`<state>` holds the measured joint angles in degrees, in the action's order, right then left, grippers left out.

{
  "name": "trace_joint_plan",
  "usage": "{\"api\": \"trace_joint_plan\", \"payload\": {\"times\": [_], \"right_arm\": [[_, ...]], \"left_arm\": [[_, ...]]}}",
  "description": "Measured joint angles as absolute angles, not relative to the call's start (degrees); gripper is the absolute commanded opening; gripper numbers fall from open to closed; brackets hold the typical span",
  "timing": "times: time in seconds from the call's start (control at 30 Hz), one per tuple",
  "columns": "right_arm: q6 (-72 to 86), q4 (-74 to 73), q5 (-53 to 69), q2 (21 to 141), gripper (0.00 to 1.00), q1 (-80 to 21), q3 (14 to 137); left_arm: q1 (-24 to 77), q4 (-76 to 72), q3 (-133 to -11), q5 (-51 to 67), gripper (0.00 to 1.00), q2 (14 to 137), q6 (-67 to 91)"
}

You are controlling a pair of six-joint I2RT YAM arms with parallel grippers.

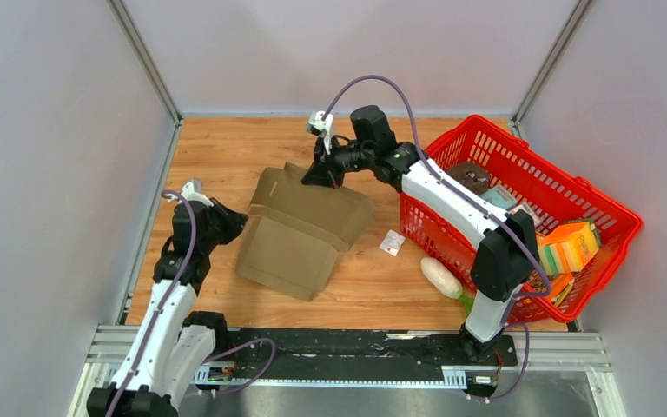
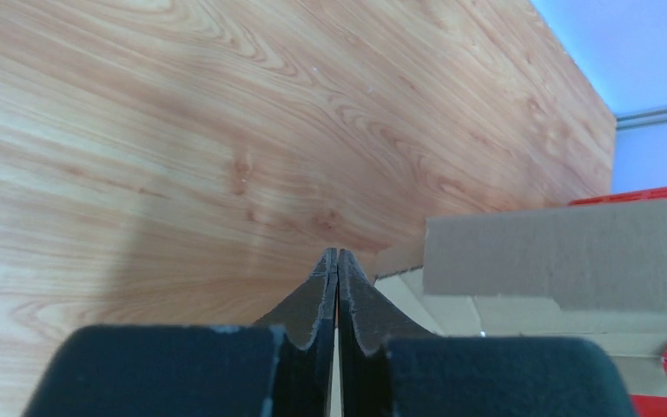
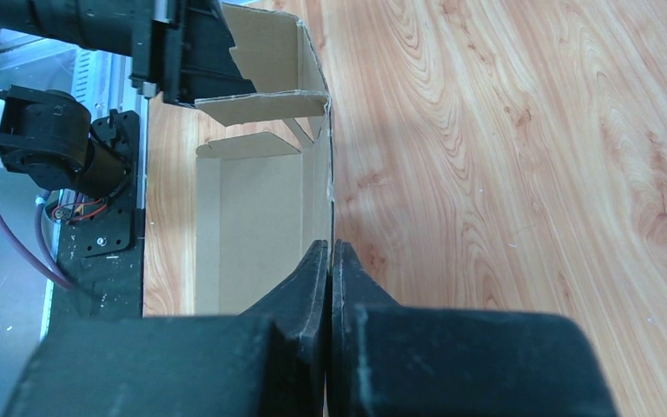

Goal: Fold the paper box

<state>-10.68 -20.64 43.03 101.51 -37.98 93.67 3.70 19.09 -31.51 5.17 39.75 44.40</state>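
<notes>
The paper box [image 1: 300, 233] lies in the middle of the wooden worktop [image 1: 226, 156], to the left of the red basket [image 1: 417, 230] and only a little apart from it. It is plain brown cardboard and only partly folded: some panels lie flat, and in the right wrist view one long side wall stands upright with short flaps at its far end.

The right claw [image 3: 330, 254] is at the far edge of the box. Its two fingers are pressed together, and the thin edge of the upright wall runs straight in between them, so this claw is clamped on the paper box.

The left claw [image 2: 337, 261] is at the left side of the box, at its edge. Its fingers meet at the tips, with only a very thin slit lower down. The cardboard shows just beside the right finger, but it cannot be told whether any card is caught between the fingers.

A small white packet [image 1: 392, 242] lies on the worktop between the box and the basket. A white oblong thing [image 1: 441, 277] lies near the basket's near wall. The basket holds several coloured things.
</notes>
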Motion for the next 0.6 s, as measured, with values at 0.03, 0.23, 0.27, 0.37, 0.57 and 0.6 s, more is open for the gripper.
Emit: {"api": "trace_joint_plan", "payload": {"times": [0.03, 0.23, 0.27, 0.37, 0.57, 0.6], "right_arm": [[-10.68, -20.67, 43.22, 101.51, 0.00, -37.93, 93.67], [-10.68, -20.67, 44.14, 101.51, 0.00, -37.74, 93.58], [-10.68, -20.62, 44.18, 101.51, 0.00, -37.67, 93.58], [-10.48, -20.60, 44.38, 101.51, 0.00, -37.54, 93.56], [-10.07, -20.25, 44.97, 101.51, 0.00, -37.28, 93.56], [-9.93, -20.27, 45.12, 101.51, 0.00, -37.23, 93.56]], "left_arm": [[3.66, 17.76, -31.53, 6.09, 0.06, 41.23, 44.99], [3.66, 13.65, -31.53, 8.58, 0.05, 44.42, 46.57], [3.64, 12.82, -31.53, 8.99, 0.04, 44.34, 46.68], [3.66, 11.25, -31.53, 10.52, 0.03, 44.34, 47.16], [3.68, 7.79, -28.73, 13.98, 0.02, 42.06, 50.19], [3.79, 7.55, -28.01, 14.50, 0.02, 41.47, 50.87]]}}
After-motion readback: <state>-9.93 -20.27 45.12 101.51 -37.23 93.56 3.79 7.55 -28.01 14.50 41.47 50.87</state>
